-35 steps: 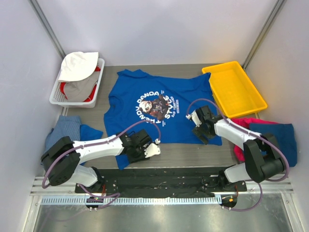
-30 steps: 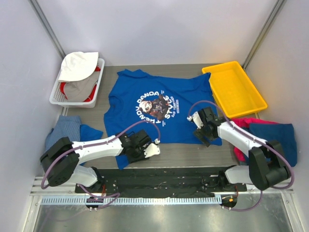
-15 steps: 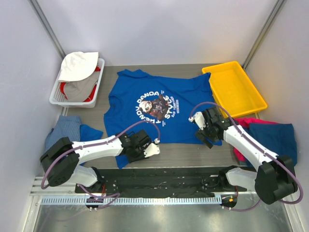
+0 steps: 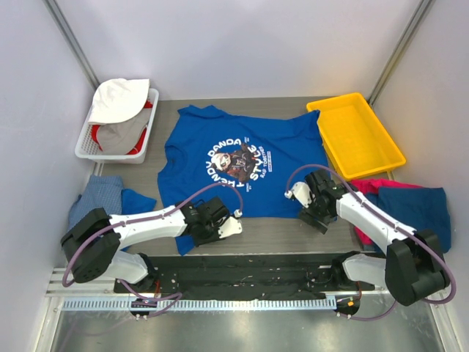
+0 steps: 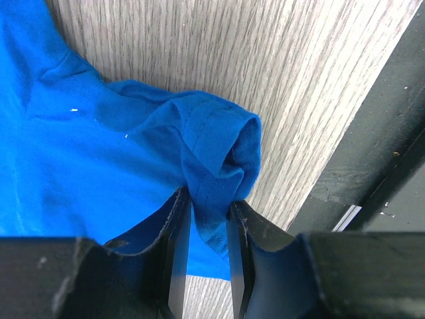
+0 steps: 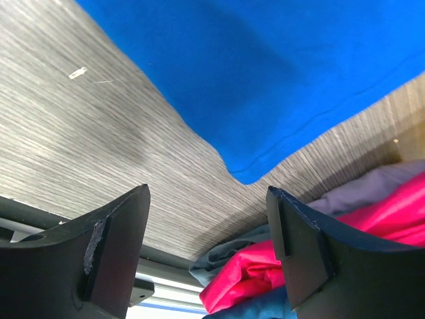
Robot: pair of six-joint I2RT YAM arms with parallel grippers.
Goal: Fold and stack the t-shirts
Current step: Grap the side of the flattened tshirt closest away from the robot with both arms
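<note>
My left gripper (image 5: 209,206) is pinched narrow on a bunched fold of hem at the near left corner of the royal blue t-shirt (image 4: 293,147). In the left wrist view the stitched edge is squeezed between the two black fingers (image 5: 174,246), and the cloth bulges out just past them. The fold sits close to the black rail (image 4: 242,268) that runs along the near edge of the table (image 4: 278,231).

My right gripper (image 6: 206,193) stands wide and holds nothing. It hangs over the shirt's near right corner, with the hem point and bare wood showing between its fingers. From this angle I cannot tell whether the tips touch the table.

The shirt lies spread flat across the middle of the table, print side up. Its round white-and-brown print (image 4: 239,163) is near the centre and its collar points to the left.

To the right of my right arm, a magenta pink shirt (image 4: 364,187) is heaped at the table's edge, with a dark blue shirt (image 4: 414,209) lying against it on the right. A yellow tray (image 4: 355,136) sits at the far right, just beside the spread shirt's bottom hem.

At the far left a white basket (image 4: 86,150) holds white cloth (image 4: 117,99) on top of grey and red pieces. A pale blue cloth (image 4: 99,194) lies crumpled nearer to me on the left.
</note>
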